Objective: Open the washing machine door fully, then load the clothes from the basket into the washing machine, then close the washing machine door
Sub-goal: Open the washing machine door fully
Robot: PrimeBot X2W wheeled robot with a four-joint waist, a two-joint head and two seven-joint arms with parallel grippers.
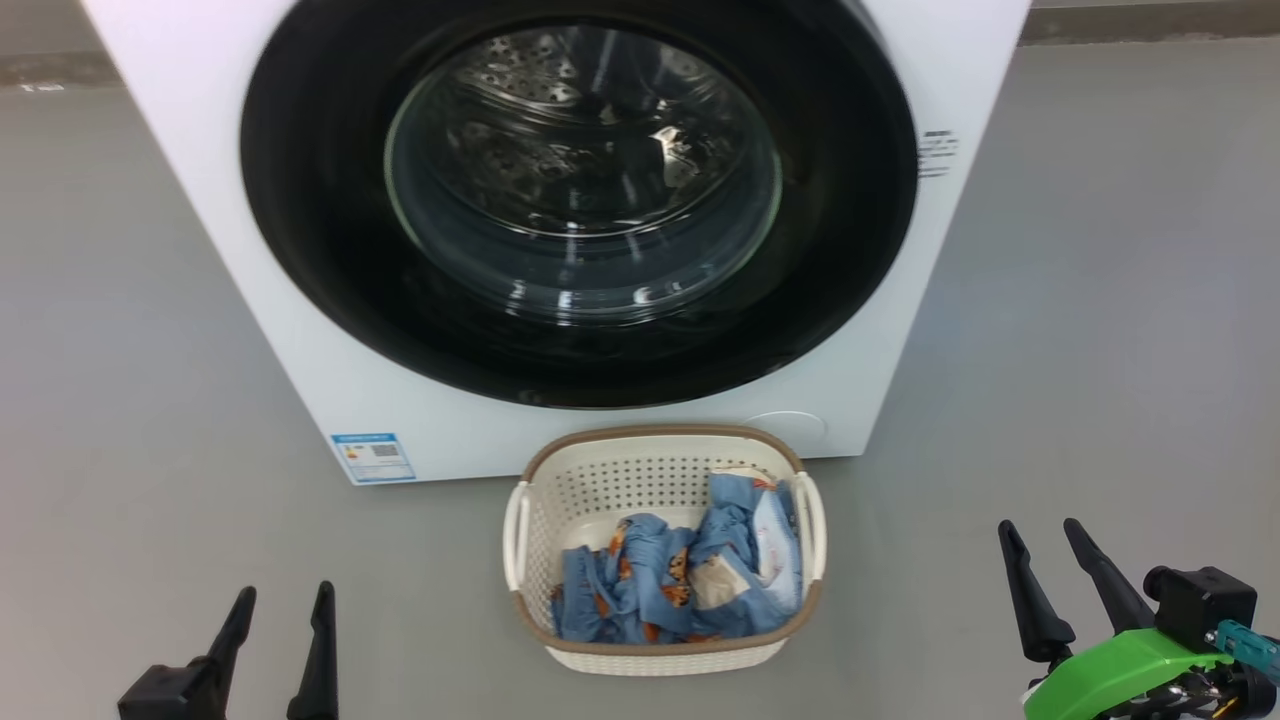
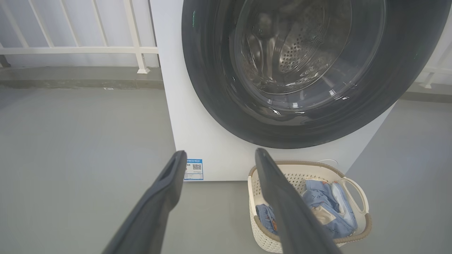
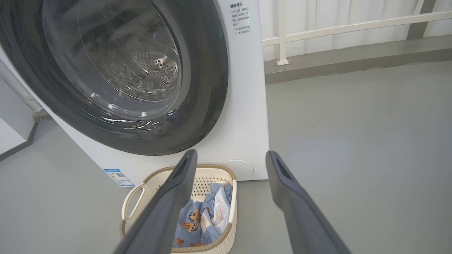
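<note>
My left claw [image 1: 283, 608] and right claw [image 1: 1040, 540] both hang released and empty; the basket [image 1: 660, 438] of bear-print clothes [image 1: 680, 575] sits between them, the shut washing machine door [image 1: 330, 210] beyond.

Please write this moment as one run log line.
door shut | clothes in basket | left hand open, empty | right hand open, empty

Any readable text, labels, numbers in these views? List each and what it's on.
"温馨提示:" is the likely heading of the printed notice on the washing machine front, right of the washing machine door; the lines under it are too small to read.
Blue label sticker, front lower left: QR code and print, too small to read.
Clothes in the basket: small lettering, unreadable.
</note>
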